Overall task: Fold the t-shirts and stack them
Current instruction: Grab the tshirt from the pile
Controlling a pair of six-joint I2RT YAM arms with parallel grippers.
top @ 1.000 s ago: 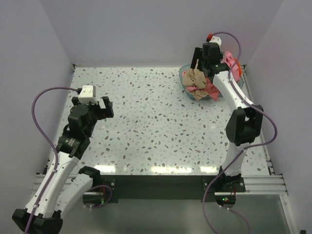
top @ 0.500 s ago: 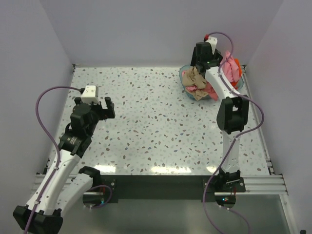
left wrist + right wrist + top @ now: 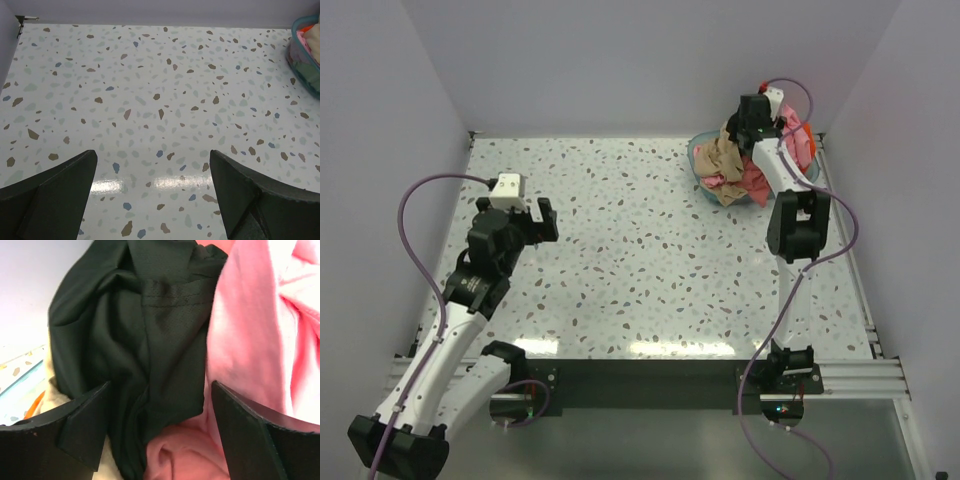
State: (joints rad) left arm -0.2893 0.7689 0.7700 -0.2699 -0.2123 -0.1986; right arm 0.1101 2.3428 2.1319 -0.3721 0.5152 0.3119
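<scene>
Pale lavender walls (image 3: 620, 60) close in a white speckled terrazzo tabletop (image 3: 640, 250), glossy enough to catch a strip of light near the bottom of the overhead view. At the upper right of that view sits a teal round plastic basket (image 3: 697, 160), heaped with crumpled soft cloth shirts. A tan-beige t-shirt (image 3: 722, 158) spills over the left side, a pink t-shirt (image 3: 754, 182) bunches low in the middle, and an orange-red t-shirt (image 3: 798, 128) peeks out at the back right rim. All of them are in the basket, unfolded.

The right arm runs up the right side of the overhead frame and bends over the pile, with the right gripper (image 3: 160, 387) pointing down into it. Its wrist camera shows the jaws spread wide, one on each side of a rumpled fold of a large plain black t-shirt (image 3: 145, 325). The pink t-shirt presses against the black one on the right of that frame. I cannot tell whether the fingers touch the cloth, and nothing is pinched.

The left gripper (image 3: 542, 218) hangs over the left part of the tabletop, well apart from the basket, its jaws spread wide and holding nothing. Its wrist camera shows bare speckled surface between its dark fingers (image 3: 55, 195), with the basket's rim at the far right edge of the frame.
</scene>
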